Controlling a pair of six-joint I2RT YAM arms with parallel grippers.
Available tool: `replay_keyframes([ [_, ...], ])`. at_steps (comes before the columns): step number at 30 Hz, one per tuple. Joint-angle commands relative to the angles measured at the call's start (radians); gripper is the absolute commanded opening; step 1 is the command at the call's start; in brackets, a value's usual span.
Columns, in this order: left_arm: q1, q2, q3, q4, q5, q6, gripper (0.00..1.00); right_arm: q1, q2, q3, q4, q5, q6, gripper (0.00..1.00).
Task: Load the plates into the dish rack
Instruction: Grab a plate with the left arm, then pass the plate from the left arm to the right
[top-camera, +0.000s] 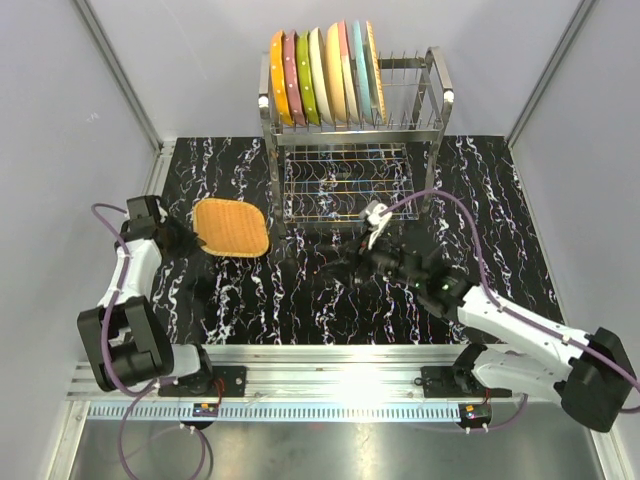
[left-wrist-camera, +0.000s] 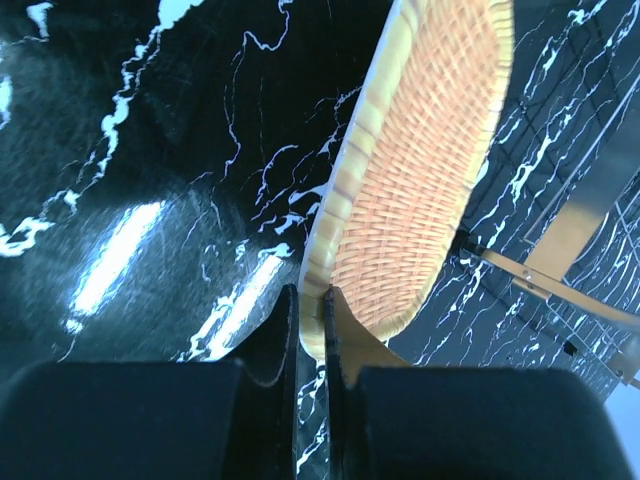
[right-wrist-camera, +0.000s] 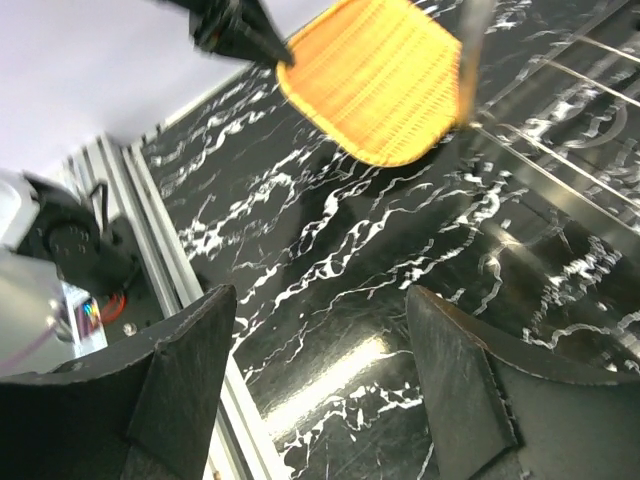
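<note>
Reaching from its base at the lower left of the top view, the left arm rises along the bench's left edge and bends inward, so the left end effector points right. It is pinched on the left rim of the woven plate, which lies over the bench left of the rack. Eight other plates stand on edge in the rack's upper tier, packed toward its left end. The right arm stretches from the lower right diagonally to mid-bench, and the right end effector sits just before the rack's lower shelf, well apart from the woven plate.

Left wrist view: the left end effector is nearly closed, its jaws clamping the plate's cream rim between them. The plate slants away up and right over the bench; a rack leg shows beyond it. Whether its far edge touches the bench I cannot tell.

Right wrist view: the right end effector stands wide with nothing between its fingers, well above the bench. The woven plate is far ahead, the left end effector at its edge, and rack wires run to the right.
</note>
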Motion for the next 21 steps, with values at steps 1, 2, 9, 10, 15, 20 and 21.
replay_keyframes([
  [1,0.0,-0.07,0.01,0.004,-0.016,0.009,0.03,0.085,0.042,0.037,0.089,0.105,-0.111,0.77],
  [2,0.0,-0.079,0.009,0.005,-0.02,0.012,0.01,0.099,0.073,0.044,0.092,0.111,-0.129,0.77],
  [9,0.0,-0.128,0.038,-0.04,0.038,0.017,0.0,0.28,0.269,0.136,0.152,0.251,-0.378,0.82],
  [10,0.0,-0.139,0.041,-0.049,0.037,0.017,0.0,0.297,0.321,0.146,0.179,0.262,-0.42,0.83],
  [15,0.0,-0.236,0.026,-0.068,0.052,0.001,0.0,0.392,0.492,0.261,0.192,0.318,-0.513,0.89],
  [20,-0.001,-0.32,-0.01,-0.109,0.098,-0.006,0.0,0.415,0.656,0.399,0.203,0.368,-0.557,0.91],
  [21,-0.001,-0.34,-0.025,-0.111,0.113,-0.011,0.0,0.415,0.679,0.441,0.192,0.365,-0.57,0.91],
])
